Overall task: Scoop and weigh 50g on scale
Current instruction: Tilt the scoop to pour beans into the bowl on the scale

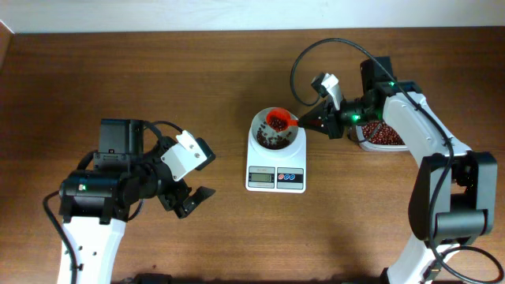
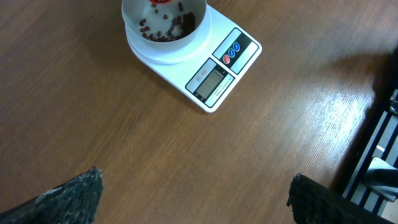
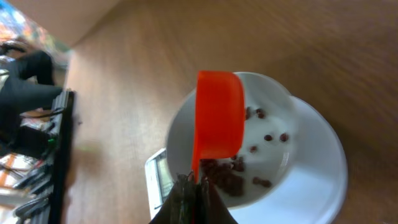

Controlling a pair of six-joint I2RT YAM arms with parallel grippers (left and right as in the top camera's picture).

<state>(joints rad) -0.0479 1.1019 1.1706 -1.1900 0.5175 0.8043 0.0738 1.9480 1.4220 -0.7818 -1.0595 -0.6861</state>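
One small white digital scale (image 1: 275, 177), one round white bowl (image 1: 256, 126), one orange-red plastic scoop (image 1: 278, 120) at right gripper (image 1: 303, 122) tip, one clear plastic tub (image 1: 377, 145) behind that gripper; dark reddish-brown beans (image 1: 272, 140) uncountable.

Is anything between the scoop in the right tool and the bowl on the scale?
Nothing visible. The right tool holds the orange scoop right over the open white bowl on the scale; only beans lie inside. The left tool is open, well off to the side.
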